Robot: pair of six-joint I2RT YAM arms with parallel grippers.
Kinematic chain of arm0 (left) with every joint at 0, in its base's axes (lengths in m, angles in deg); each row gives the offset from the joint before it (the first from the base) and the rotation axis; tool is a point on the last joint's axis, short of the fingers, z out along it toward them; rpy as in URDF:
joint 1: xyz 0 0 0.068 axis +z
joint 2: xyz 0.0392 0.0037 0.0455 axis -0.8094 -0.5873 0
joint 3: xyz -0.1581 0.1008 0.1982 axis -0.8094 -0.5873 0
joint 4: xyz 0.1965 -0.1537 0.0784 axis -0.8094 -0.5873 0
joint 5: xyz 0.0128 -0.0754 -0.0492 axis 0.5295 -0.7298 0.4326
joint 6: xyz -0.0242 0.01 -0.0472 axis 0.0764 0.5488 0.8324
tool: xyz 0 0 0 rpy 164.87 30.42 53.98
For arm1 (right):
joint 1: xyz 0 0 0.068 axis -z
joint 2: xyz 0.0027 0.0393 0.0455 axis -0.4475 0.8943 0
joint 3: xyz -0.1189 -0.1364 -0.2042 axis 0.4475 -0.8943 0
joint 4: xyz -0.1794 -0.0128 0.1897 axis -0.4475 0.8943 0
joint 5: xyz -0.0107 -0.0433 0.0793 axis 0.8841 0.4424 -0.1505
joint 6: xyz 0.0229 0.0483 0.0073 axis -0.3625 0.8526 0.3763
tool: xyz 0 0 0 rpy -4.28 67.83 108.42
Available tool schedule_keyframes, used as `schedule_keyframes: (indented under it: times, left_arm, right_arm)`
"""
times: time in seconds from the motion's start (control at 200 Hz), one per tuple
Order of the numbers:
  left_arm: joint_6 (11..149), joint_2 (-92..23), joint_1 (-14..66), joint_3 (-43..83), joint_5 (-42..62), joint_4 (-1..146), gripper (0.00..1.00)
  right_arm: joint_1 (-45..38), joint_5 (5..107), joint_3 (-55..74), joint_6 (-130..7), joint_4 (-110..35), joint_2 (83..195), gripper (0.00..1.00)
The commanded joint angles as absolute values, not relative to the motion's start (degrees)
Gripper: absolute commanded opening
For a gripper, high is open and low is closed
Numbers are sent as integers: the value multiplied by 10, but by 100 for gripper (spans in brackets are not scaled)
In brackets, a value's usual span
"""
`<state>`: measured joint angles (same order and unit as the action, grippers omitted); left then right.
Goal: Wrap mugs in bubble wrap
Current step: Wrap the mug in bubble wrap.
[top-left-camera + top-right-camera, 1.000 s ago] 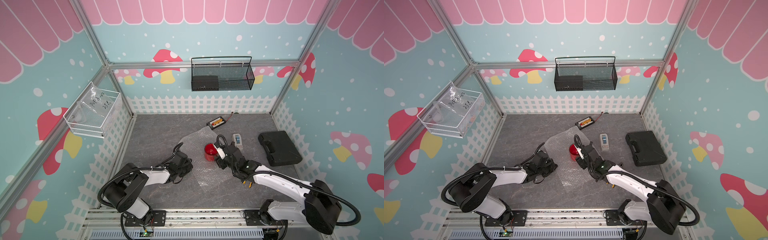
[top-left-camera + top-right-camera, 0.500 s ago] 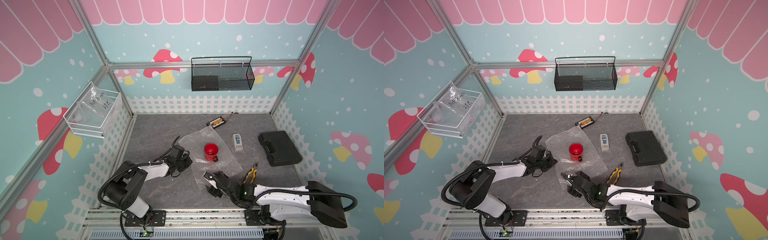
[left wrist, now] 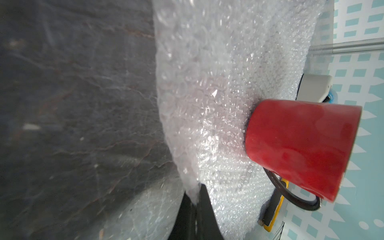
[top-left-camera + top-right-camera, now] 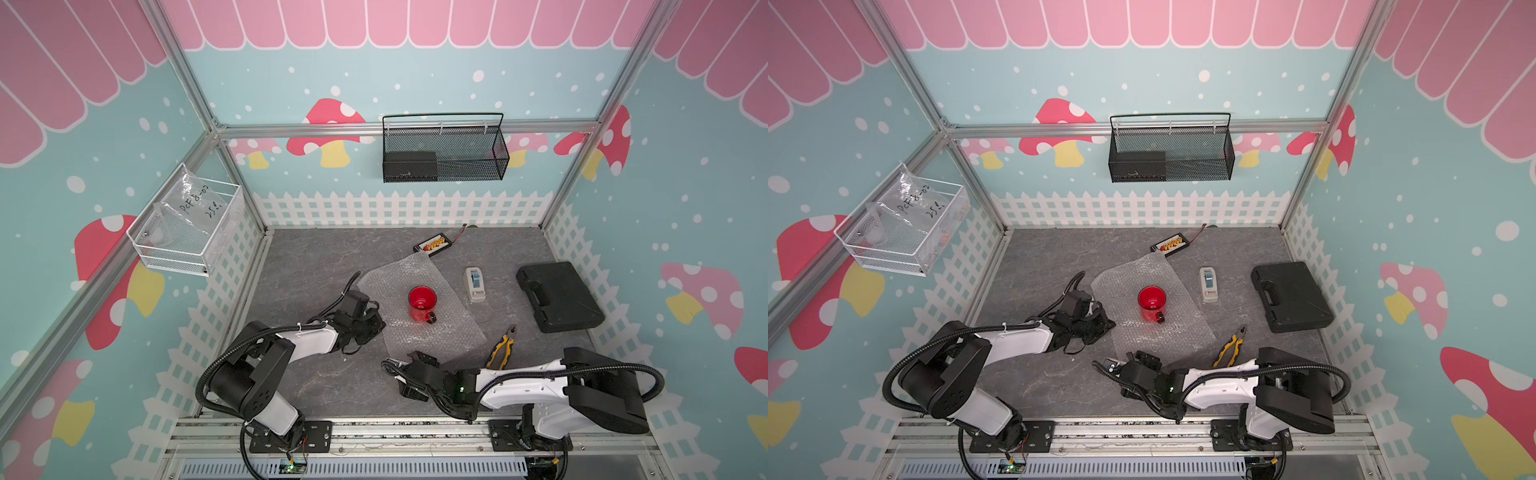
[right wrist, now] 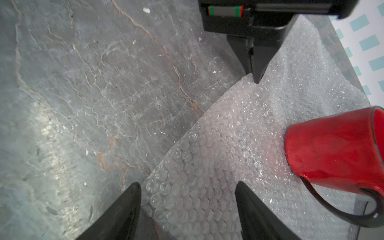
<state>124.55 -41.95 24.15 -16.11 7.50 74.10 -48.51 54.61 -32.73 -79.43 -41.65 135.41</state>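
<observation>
Small glossy red mug (image 4: 422, 303) with a dark loop handle, upright near the middle of the translucent small-bubble plastic sheet (image 4: 390, 282) on the grey stone-patterned table (image 4: 316, 266); mug and sheet lie where they were a second ago. Left claw (image 3: 195, 199) is closed, pinching the sheet's side edge. Right claw (image 5: 187, 199), a second ago beside the mug, is now drawn back to the sheet's near corner, jaws wide apart on either side of that corner, gripping nothing.
</observation>
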Motion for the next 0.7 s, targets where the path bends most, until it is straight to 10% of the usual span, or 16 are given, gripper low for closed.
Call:
schedule_keyframes:
  times: [0.0, 0.355, 0.57, 0.695]
  left_arm:
    - [1246, -422, 244, -153, 71, 730, 0]
    - [1244, -426, 243, -152, 71, 728, 0]
    - [1241, -416, 243, -149, 74, 724, 8]
    - [1215, -377, 247, -143, 103, 693, 33]
  right_arm:
    - [-494, 548, -306, -825, -374, 1368, 72]
    - [-497, 584, -291, -841, -362, 1407, 68]
    - [-472, 633, -297, -828, -379, 1362, 10]
    - [-431, 632, -287, -821, -378, 1311, 0]
